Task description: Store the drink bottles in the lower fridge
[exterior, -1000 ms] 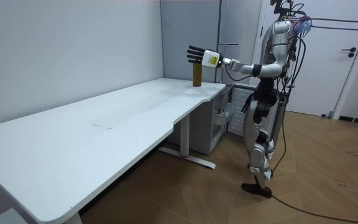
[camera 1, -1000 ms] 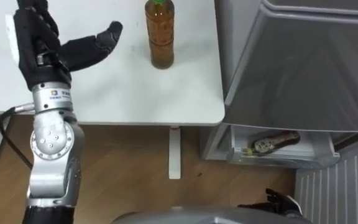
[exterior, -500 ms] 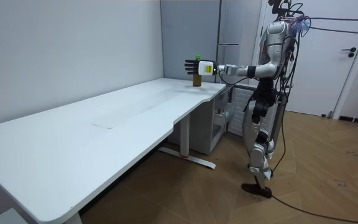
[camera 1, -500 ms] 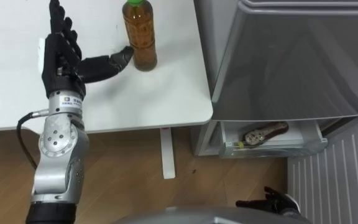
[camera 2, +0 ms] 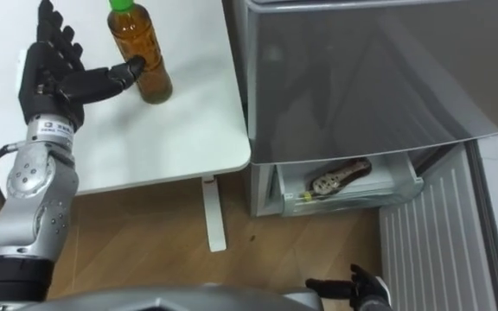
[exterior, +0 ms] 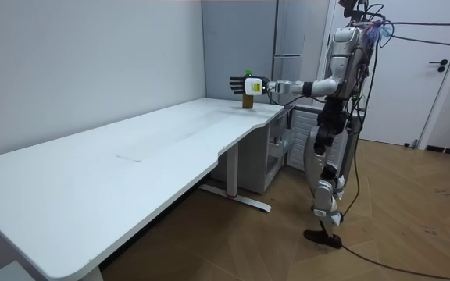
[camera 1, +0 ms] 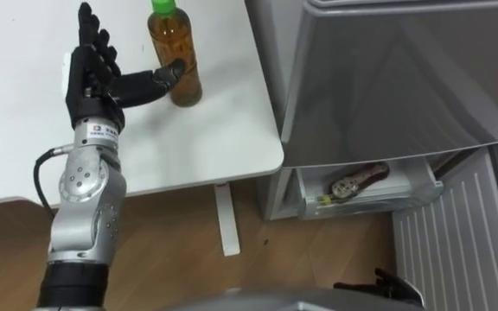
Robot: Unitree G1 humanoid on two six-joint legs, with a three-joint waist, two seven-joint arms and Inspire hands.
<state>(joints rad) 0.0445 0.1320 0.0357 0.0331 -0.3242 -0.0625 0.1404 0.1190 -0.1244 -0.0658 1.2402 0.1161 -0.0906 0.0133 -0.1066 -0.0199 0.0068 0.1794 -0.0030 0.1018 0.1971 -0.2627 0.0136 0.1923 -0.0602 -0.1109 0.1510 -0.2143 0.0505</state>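
An amber drink bottle (camera 1: 176, 62) with a green cap stands upright on the white table (camera 1: 145, 138), close to its right end. My left hand (camera 1: 92, 76) is just left of it, open with fingers straight up, and its thumb (camera 1: 158, 78) lies against the bottle's front. In the room view I stand at the table's end by the fridge, left arm stretched out to the bottle (exterior: 248, 94). My right hand (camera 2: 353, 289) hangs low at the bottom edge. A second bottle (camera 1: 360, 179) lies in the open lower fridge drawer (camera 1: 379, 197).
The grey upper fridge door (camera 1: 387, 78) is shut and stands right beside the table's end. The lower fridge door (camera 1: 456, 242) is swung open at the right, its ribbed white inside showing. Wooden floor lies below the table leg (camera 1: 223, 220).
My left hand has moved right to the bottle, and its thumb now rests on the bottle. The whole view has shifted, so the camera moved too.
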